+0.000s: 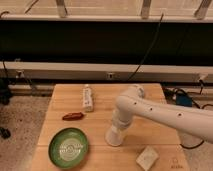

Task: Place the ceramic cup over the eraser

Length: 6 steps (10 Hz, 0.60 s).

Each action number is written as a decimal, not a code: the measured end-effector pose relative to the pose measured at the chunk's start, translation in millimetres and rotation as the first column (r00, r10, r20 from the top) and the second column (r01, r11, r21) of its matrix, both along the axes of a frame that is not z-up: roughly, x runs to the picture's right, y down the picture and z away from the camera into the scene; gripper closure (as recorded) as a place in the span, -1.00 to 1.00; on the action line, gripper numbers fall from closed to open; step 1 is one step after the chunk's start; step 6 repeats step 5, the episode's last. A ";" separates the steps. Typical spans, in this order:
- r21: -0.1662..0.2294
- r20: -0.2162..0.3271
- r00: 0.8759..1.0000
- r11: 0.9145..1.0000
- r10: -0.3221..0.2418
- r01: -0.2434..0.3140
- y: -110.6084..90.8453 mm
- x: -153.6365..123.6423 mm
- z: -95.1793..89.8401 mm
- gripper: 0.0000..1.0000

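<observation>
Pincer (pixel 116 134) at the end of the white arm (pixel 165 112) points straight down near the middle of the table (pixel 100 119), a little toward the front edge; whether it is apart, together or clamped on something cannot be told, because it merges with a white flared shape beneath it. That white shape, wider at the bottom and resting on the wood, looks like the ceramic cup (pixel 114 137) turned mouth down, though where the cup ends and the arm's tip begins is not clear. The eraser cannot be seen anywhere on the wooden surface. The arm reaches in from the right side, bends at an elbow above the back right part of the table, and drops to the cup. Toward the front right corner, apart from the cup, lies a pale cream square block (pixel 147 157). Toward the front left corner sits a green plate (pixel 68 147) with a lighter pattern in its centre. Behind the plate, near the left edge, lies a reddish-brown elongated object (pixel 73 116). Further back, toward the back left area, a white bottle (pixel 88 97) lies on its side, running from back to front. Beyond the table stands a dark wall with pale horizontal rails and hanging black cables (pixel 147 47).
</observation>
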<state>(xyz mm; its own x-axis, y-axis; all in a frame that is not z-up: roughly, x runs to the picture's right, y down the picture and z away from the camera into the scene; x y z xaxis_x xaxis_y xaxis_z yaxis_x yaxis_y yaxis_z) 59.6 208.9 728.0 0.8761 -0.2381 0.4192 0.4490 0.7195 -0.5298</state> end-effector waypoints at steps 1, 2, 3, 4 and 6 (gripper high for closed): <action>0.009 -0.002 1.000 1.000 -0.003 0.003 -3.1 0.9 -1.0 -0.60; 0.018 -0.005 1.000 1.000 -0.006 0.006 -6.0 2.0 -1.8 -0.60; 0.027 -0.008 1.000 1.000 -0.009 0.009 -9.7 2.9 -3.6 -0.60; 0.036 -0.010 1.000 0.999 -0.012 0.013 -13.6 3.4 -6.3 -0.60; 0.048 -0.017 1.000 0.999 -0.019 0.020 -22.7 5.2 -13.9 -0.60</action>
